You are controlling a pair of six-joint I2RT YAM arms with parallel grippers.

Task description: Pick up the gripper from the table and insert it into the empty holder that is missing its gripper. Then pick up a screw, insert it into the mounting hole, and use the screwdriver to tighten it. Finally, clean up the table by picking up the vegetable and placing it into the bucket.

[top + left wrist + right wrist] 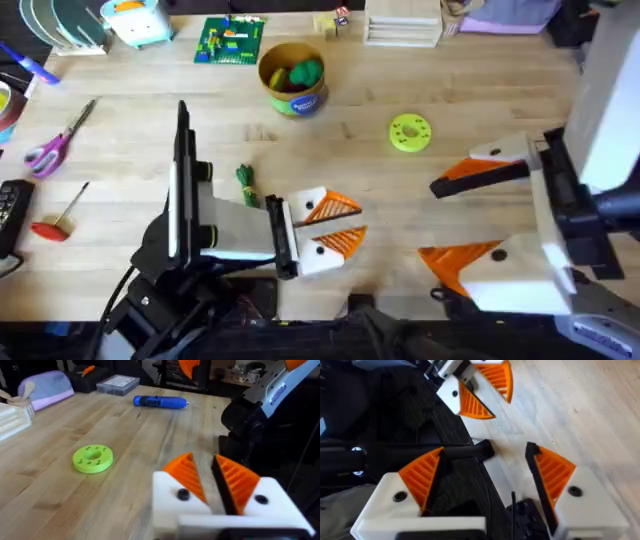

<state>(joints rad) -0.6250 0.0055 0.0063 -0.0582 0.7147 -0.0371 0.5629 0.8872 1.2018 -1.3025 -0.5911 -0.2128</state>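
I'm looking at a robotics lab bench: a wooden table (480, 90) strewn with test props, a parts organizer box (118, 382), scissors (55, 143) and toy bricks (231, 40)

The overhead camera looks down and forward across the bench (480, 90) from above the arm bases. The left wrist camera sits low, facing along the wood toward the green disc (93, 458) (also seen from overhead). The right wrist camera looks steeply down, catching the left gripper (485, 387) nearby.
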